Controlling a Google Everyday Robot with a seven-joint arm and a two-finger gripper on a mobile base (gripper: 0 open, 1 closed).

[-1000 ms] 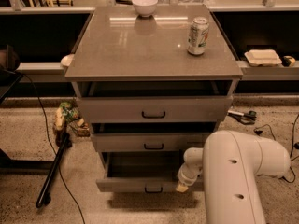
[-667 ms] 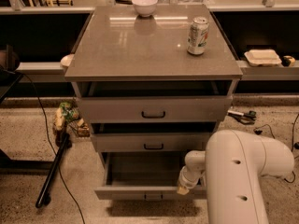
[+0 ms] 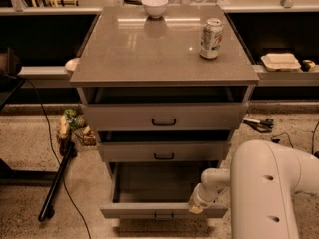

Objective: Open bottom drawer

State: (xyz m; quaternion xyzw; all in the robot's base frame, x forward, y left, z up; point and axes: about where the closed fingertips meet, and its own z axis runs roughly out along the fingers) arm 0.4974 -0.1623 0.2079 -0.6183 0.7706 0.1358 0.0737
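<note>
The bottom drawer is the lowest of three grey-beige drawers. It stands pulled far out toward me, with its empty inside showing and its small dark handle at the centre of the front. My gripper is at the top edge of that drawer front, right of the handle, at the end of my white arm, which comes in from the lower right. The middle drawer and the top drawer stand slightly out.
On the cabinet top stand a soda can at the right and a white bowl at the back. A black pole and snack bags lie on the floor to the left. Cables lie on the floor to the right.
The bottom drawer has slid further out toward me, and my gripper has moved toward me with its front.
</note>
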